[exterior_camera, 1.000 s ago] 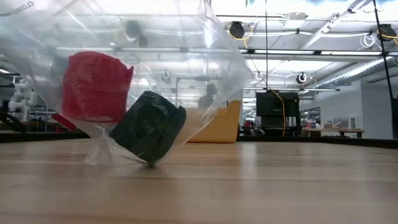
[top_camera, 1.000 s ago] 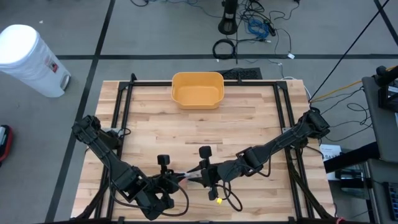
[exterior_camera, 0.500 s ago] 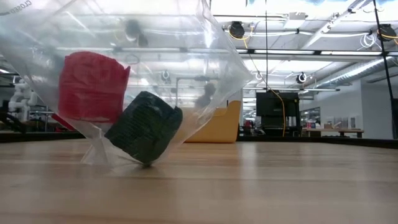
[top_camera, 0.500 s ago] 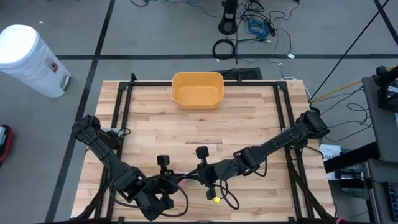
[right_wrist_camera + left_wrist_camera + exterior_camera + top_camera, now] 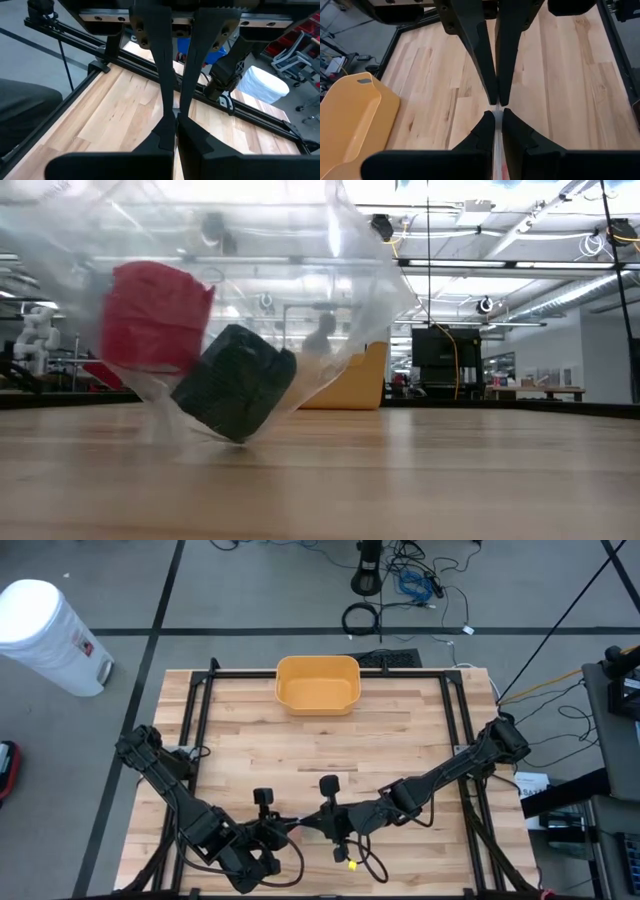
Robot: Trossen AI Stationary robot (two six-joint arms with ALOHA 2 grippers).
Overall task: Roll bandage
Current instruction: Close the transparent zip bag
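Seemingly both jaws pinch the clear bag [image 5: 200, 310] holding red [image 5: 150, 315] and black bandage rolls [image 5: 235, 382].

Table [image 5: 400, 730]: pale wood planks, visible grain, smooth satin finish. Frame [image 5: 330, 673] round table edge: black metal, matt. Bag [image 5: 340, 300]: clear thin plastic, glossy, creased, catching ceiling light. Red roll [image 5: 152, 315] inside bag: cloth-like, matt, rough weave. Dark roll [image 5: 235, 382] inside bag: cloth-like, matt, ribbed texture. Bin [image 5: 317, 685]: yellow plastic, smooth, dull sheen. Fingers [image 5: 481, 60] of both grippers: black, matt, hard plastic look. Drum [image 5: 45, 635] on floor: white, smooth.
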